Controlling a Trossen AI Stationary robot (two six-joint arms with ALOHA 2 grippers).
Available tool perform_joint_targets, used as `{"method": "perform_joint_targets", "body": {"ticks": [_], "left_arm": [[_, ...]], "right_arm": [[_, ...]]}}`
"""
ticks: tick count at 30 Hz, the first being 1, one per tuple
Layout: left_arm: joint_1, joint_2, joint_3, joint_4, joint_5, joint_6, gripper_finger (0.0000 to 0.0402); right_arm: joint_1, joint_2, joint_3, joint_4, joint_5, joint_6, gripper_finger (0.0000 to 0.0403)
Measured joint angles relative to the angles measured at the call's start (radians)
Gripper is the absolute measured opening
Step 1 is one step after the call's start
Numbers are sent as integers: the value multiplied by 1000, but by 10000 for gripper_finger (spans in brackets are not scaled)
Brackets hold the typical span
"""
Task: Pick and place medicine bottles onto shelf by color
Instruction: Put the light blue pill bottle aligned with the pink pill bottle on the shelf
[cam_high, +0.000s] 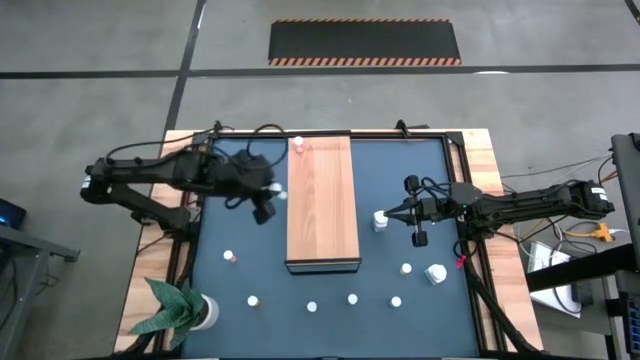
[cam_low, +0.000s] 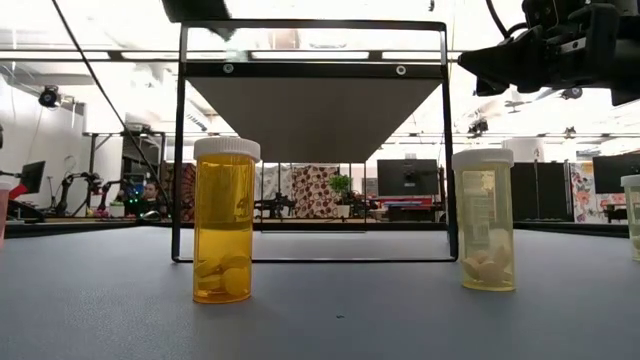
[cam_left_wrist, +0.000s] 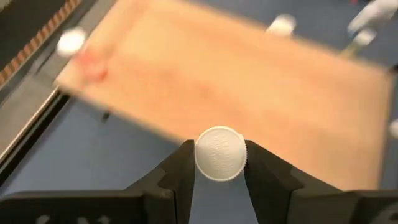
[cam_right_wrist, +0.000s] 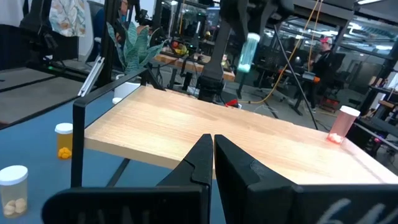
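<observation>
Judging from the biggest thing down, starting with the dark surface (cam_high: 250, 240): carries several loose bottles across the lower part of the high view, all well apart from both arms, so probably safe for now.

Next, the shelf (cam_high: 322, 200), the long wooden board at the frame centre: stands raised on a thin black frame in the low view. Could shake or shift if hit from the side by an arm coming in too low.

Then the left gripper (cam_left_wrist: 219, 163), at the left edge of the shelf in the high view: pinching a white-capped bottle (cam_left_wrist: 219, 149) by the cap only, off the surface. Might let it swing or slip, since held so high up. If released too early, would likely topple or roll off the board edge.

Right gripper (cam_right_wrist: 212, 146), at centre right of the high view: pressed together, holding nothing, well above a small white bottle (cam_high: 380, 218). Too high to tip it with a small careless move.

Last, the pink bottle (cam_high: 298, 147), at the upper left corner of the shelf: risks a colour mix-up or a knock if the carried one is put down close to it.
</observation>
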Motion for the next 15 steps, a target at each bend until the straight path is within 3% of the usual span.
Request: {"method": "perform_joint_targets", "body": {"ticks": [6,15], "left_arm": [[6,164,76,168,0,134,105],[76,368,166,148,2,148,105]], "right_arm": [[0,0,0,3,0,0,9],[0,0,8,-4,0,0,9]]}}
